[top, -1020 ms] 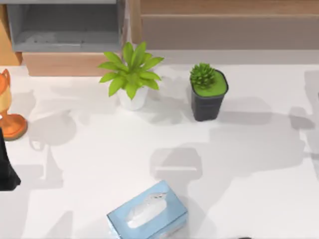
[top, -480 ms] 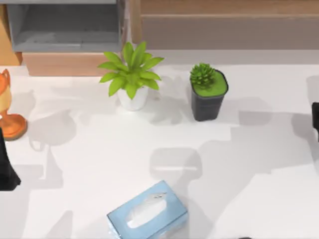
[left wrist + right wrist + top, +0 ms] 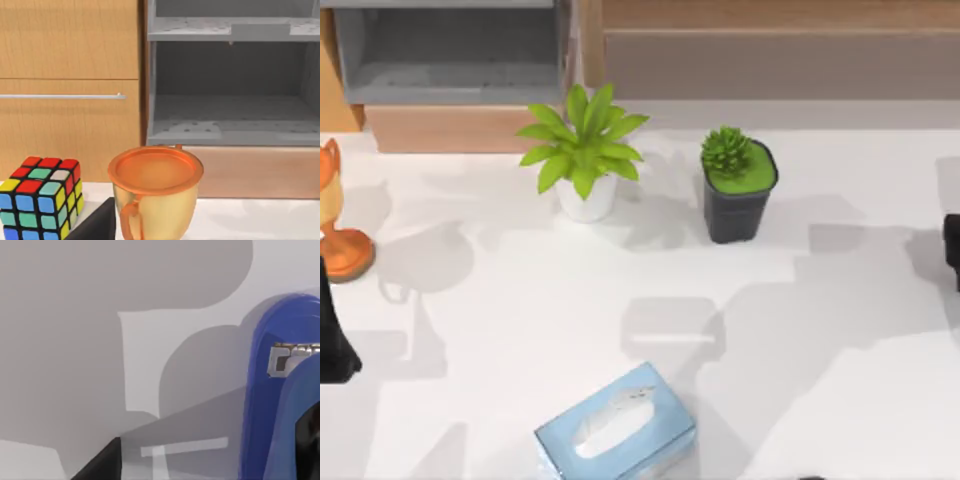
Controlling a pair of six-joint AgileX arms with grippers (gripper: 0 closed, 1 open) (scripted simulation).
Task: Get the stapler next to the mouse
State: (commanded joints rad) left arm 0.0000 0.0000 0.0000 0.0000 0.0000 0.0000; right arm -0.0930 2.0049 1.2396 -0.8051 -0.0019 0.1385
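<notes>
At the top view's right edge, the right arm (image 3: 952, 250) is just poking into sight, and its wrist view is showing the blue stapler (image 3: 272, 390) close against the camera above the white table (image 3: 150, 340). Whether its fingers are gripping the stapler cannot be told. The left arm (image 3: 332, 335) is sitting parked at the left edge, near an orange cup (image 3: 155, 192) and a colour cube (image 3: 40, 197).
</notes>
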